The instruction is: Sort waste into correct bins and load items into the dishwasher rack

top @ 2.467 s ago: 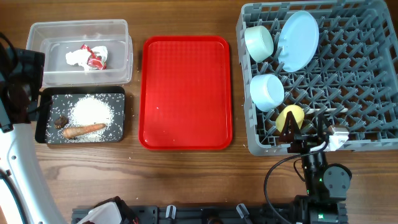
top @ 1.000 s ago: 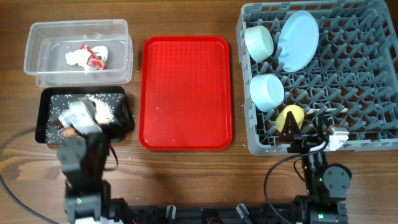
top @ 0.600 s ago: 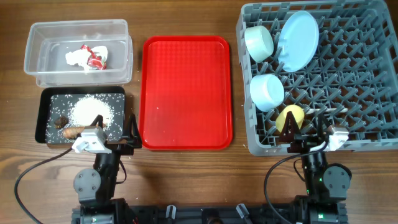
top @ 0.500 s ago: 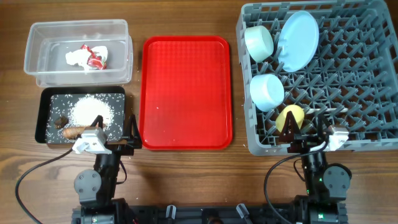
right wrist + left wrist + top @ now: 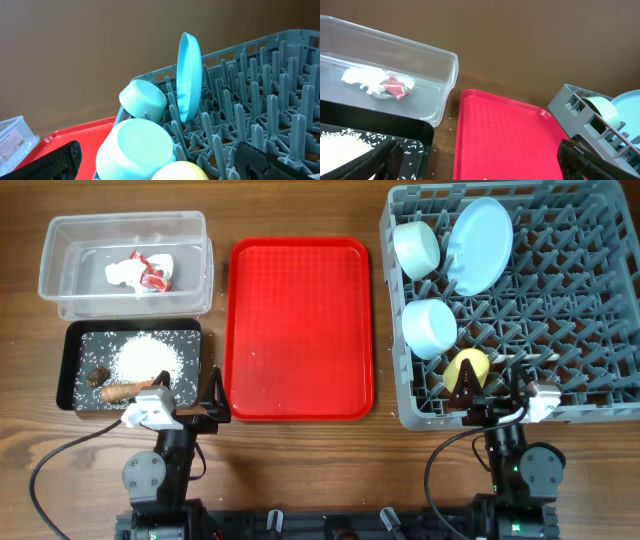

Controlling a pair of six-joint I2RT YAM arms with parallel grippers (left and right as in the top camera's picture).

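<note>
Down from 9 o'clock, the left claw [image 5: 183, 398] now rests between 8 and 9 o'clock, spread wide. At 3 o'clock the right claw [image 5: 493, 395] is spread wide too, beside the yellow cup [image 5: 468, 364] in the rack [image 5: 580, 300].

Bright, even light, the white rice blown out.
Overhead we get sharp focus and only soft, short shadows along the dishwasher rack [image 5: 400, 416] toward the counter's near edge. Wrist views run dimmer, with mild sheen on the red tray [image 5: 505, 130] and clear tub [image 5: 422, 51]; the nearest foreground is dark and blurred.
</note>
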